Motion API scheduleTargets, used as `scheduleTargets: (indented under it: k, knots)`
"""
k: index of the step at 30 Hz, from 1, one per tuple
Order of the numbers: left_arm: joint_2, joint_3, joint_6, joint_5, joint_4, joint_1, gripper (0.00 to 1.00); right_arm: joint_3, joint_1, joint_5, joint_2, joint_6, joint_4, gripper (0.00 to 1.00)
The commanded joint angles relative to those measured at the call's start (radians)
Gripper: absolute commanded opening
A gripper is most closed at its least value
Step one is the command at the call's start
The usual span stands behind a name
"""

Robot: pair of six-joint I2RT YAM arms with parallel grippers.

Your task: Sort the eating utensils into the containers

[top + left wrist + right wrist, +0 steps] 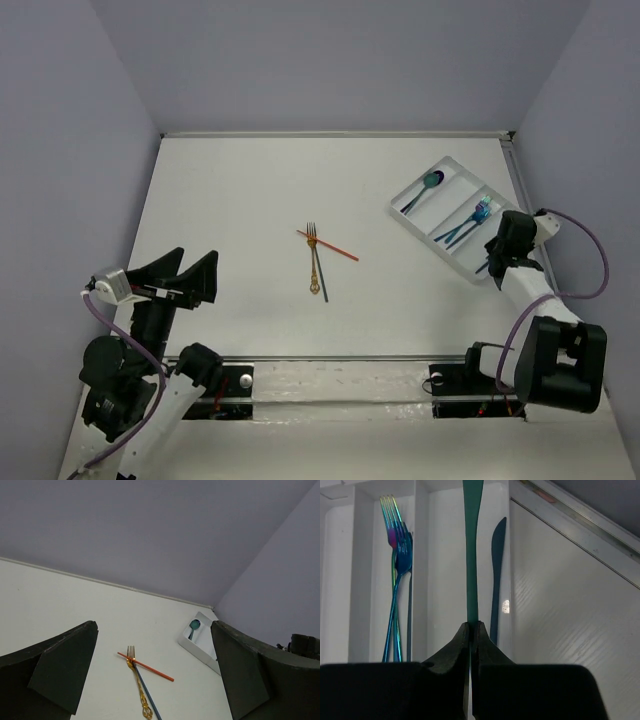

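Observation:
My right gripper [471,627] is shut on a thin teal utensil [471,555] and holds it over the white divided tray [440,555]; its head is out of view. A dark blue knife [496,575] lies in the compartment under it, and several blue forks [397,555] in the one to the left. In the top view the tray [455,195] sits at the far right with a teal spoon [430,183] and my right gripper [497,262] at its near end. A gold fork [313,262], an orange-red utensil [328,246] and a dark blue utensil [321,280] lie crossed mid-table. My left gripper [185,270] is open and empty at the near left.
The left wrist view shows the crossed gold fork [136,680], orange-red utensil [146,667] and dark blue utensil [147,700] ahead of my open left gripper [154,627], with the tray [200,652] beyond. Grey walls enclose the table on three sides.

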Motion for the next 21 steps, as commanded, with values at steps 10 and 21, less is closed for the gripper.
scheduleTargets:
  k: [10,21]
  knots:
    - [-0.037,0.002,0.007,-0.006,0.045,-0.010,0.99,0.051,-0.097,-0.230,0.126,-0.026,0.108,0.13]
    - [-0.027,-0.001,0.009,0.000,0.048,-0.010,0.99,0.085,-0.097,-0.339,0.031,-0.060,0.060,0.61]
